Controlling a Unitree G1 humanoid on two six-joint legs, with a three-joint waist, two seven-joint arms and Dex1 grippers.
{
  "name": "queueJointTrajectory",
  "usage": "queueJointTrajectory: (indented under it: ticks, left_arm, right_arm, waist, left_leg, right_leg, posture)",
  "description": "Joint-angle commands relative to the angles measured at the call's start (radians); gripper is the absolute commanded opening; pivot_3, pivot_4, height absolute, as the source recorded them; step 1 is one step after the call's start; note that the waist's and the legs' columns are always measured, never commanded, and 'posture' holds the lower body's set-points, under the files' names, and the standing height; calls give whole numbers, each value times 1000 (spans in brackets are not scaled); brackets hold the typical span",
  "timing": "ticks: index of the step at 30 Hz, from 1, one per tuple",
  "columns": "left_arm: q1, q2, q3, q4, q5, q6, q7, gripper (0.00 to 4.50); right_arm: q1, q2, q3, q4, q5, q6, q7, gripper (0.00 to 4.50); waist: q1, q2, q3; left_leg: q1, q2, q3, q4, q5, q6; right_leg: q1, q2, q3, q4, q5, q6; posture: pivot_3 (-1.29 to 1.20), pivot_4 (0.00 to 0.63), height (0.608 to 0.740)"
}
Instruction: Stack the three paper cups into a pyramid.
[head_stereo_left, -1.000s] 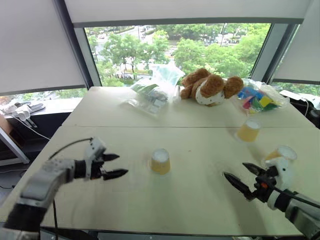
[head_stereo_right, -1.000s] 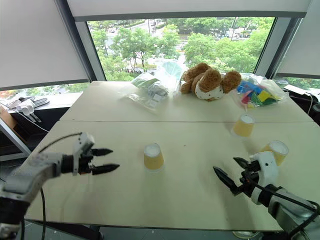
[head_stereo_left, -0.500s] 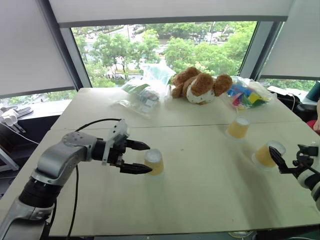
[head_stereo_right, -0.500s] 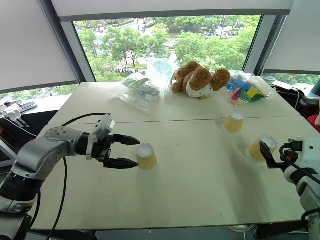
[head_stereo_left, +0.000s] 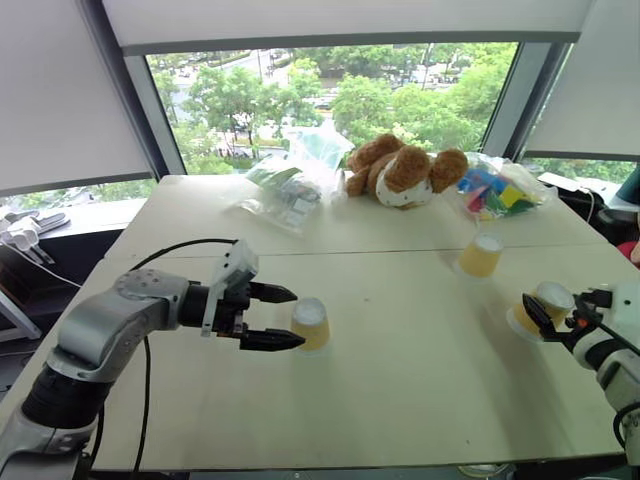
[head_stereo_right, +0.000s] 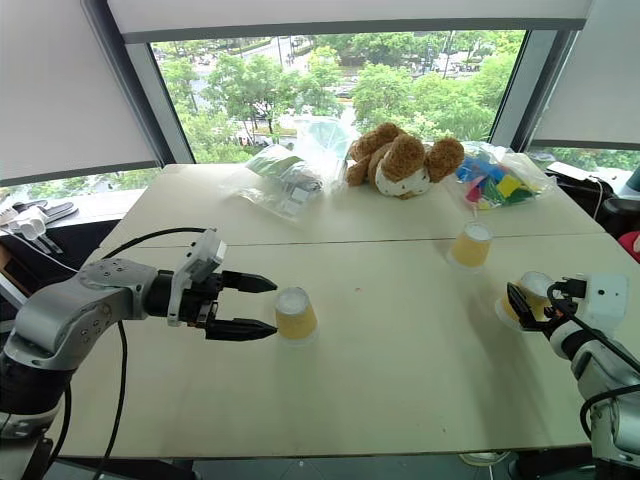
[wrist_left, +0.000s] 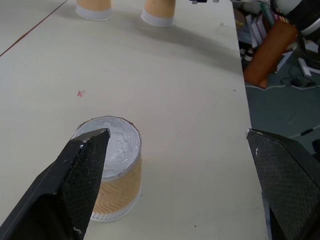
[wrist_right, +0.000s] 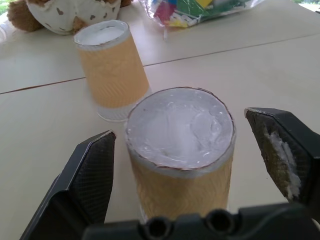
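Far edge of the pale surface (head_stereo_left: 400, 400) has a brown teddy bear (head_stereo_left: 405, 176) flopped by the window, a clear plastic bag (head_stereo_left: 298, 175) of stuff just to its left and a bag of colourful blocks (head_stereo_left: 495, 190) on its right. Green trees outside.

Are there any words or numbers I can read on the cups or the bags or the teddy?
No readable text anywhere.
The three paper cups: only a plain zigzag pattern, no words.
Plastic bag by the teddy bear: any labels too small to read.
Bag of colourful blocks: nothing legible.
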Motion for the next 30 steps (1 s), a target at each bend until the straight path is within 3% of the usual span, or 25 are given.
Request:
queueJointTrajectory:
  ticks: [1, 3, 10, 14, 18, 30]
  left_arm:
    - [-16, 1, 19, -25, -10, -5, 15, 4500]
    - [-15, -2, 15, -24, -8, -7, 20, 4500]
    - [2, 4, 11, -17, 0, -18, 25, 4500]
    - [9, 14, 6, -9, 9, -24, 15, 4500]
    - [11, 10, -10, -3, 21, -29, 7, 4500]
    - [26, 11, -12, -24, 19, -19, 16, 4500]
  right_arm:
    - [-29, -11, -8, 2, -6, -43, 2, 3090]
    - [-32, -11, -4, -3, -8, -46, 7, 2254]
    - [7, -3, -2, -135, 55, -6, 59, 2250]
    - [95, -17, 61, -347, 143, 91, 141, 2250]
    - [93, -12, 168, -456, 165, 151, 156, 2250]
    - [-22, 2, 478, -416, 45, 101, 224, 2250]
  waist:
    - [0, 0, 0]
    - [0, 0, 0]
    - [0, 0, 0]
    - [1, 0, 0]
    - [0, 0, 0]
    - [1, 0, 0]
  left_leg:
    - [0, 0, 0, 0, 0, 0]
    - [0, 0, 1, 0, 0, 0]
    - [0, 0, 1, 0, 0, 0]
    - [0, 0, 1, -1, 0, 0]
    - [0, 0, 2, 0, 0, 0]
    - [-1, 0, 1, 0, 0, 0]
  right_leg:
    - [0, 0, 0, 0, 0, 0]
    - [0, 0, 1, 0, 0, 0]
    - [-1, 0, 1, 0, 0, 0]
    - [-1, 0, 1, 0, 0, 0]
    - [-1, 0, 3, 1, 0, 0]
    - [-2, 0, 3, 1, 0, 0]
  posture:
    - [0, 150, 740]
    - [0, 150, 740]
    - [0, 150, 740]
    - [0, 150, 740]
    - [0, 150, 740]
    - [0, 150, 740]
